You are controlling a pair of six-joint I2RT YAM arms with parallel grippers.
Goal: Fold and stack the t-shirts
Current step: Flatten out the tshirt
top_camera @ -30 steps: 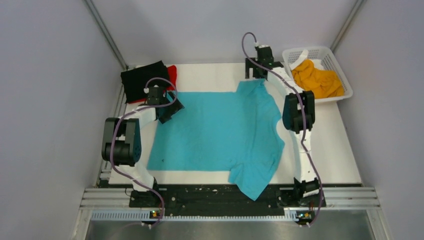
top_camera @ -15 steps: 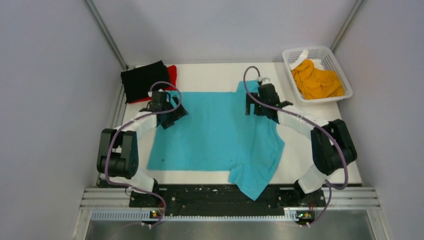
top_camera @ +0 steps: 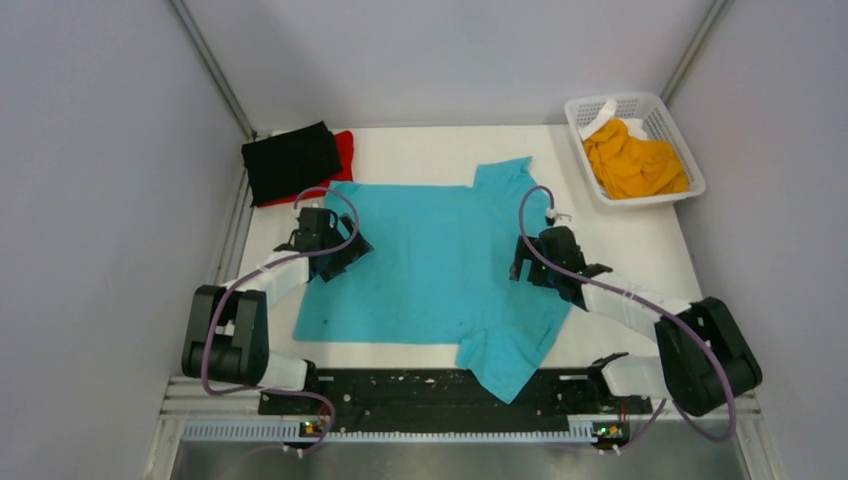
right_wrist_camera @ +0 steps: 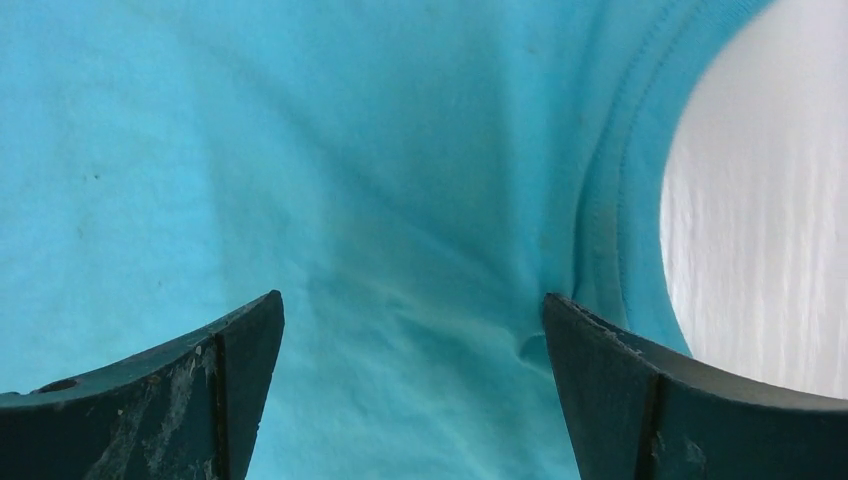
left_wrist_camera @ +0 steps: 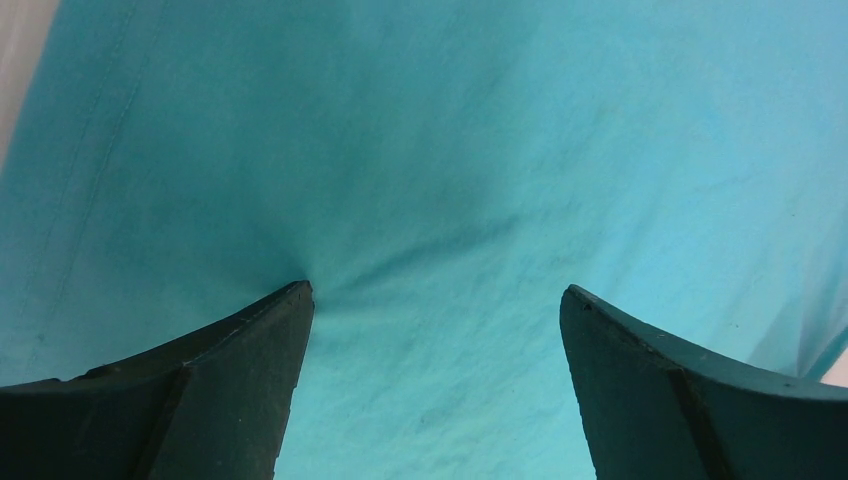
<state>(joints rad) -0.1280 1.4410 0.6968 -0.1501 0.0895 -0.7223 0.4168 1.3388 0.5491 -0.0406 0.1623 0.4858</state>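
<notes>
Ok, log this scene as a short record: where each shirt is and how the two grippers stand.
turquoise-blue cloth t-shirt: spread flat, centre
black cloth t-shirt: folded, far left, atop the red one
red cloth t-shirt: under the black one
orange-yellow cloth t-shirt: crumpled in white plastic mesh basket
left gripper: open, on turquoise shirt's left side
right gripper: open, tips beside its neckline

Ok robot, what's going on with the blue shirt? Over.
Left hand and right hand open, tips down on the flat turquoise cloth t-shirt. Not yet folded. Folded black cloth shirt and white plastic mesh basket off to the sides, not blocking.
</notes>
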